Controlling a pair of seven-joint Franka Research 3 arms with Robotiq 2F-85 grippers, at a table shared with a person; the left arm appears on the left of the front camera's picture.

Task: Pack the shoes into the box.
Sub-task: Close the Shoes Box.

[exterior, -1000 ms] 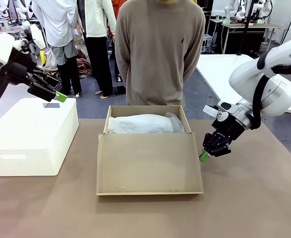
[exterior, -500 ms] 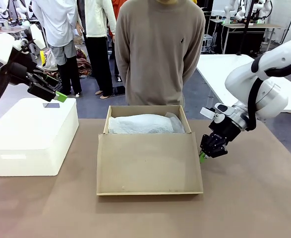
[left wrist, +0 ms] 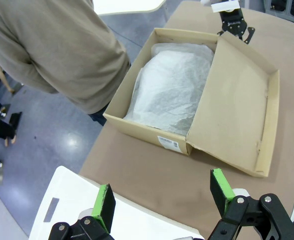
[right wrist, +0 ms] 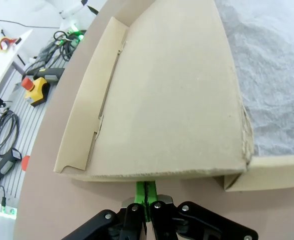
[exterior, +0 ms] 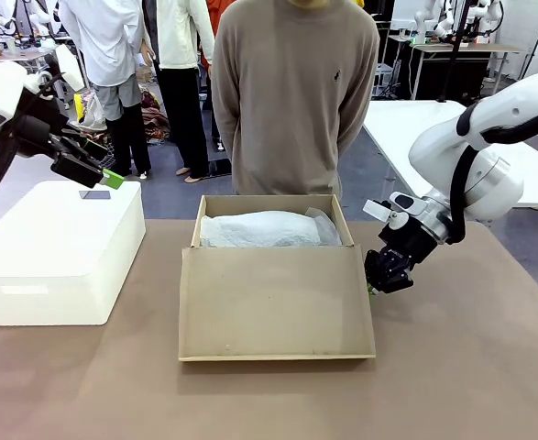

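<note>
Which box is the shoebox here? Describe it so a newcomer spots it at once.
On the brown table, directly before the person in beige, sits the cardboard box. Unlike the white plastic box to its left, it is tan, open, lined with white tissue paper, its lid flap folded out toward the robot.

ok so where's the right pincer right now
In the front view the right pincer is shut, low over the table on the right side, its tips against the right edge of the flap lid of the box.
</note>
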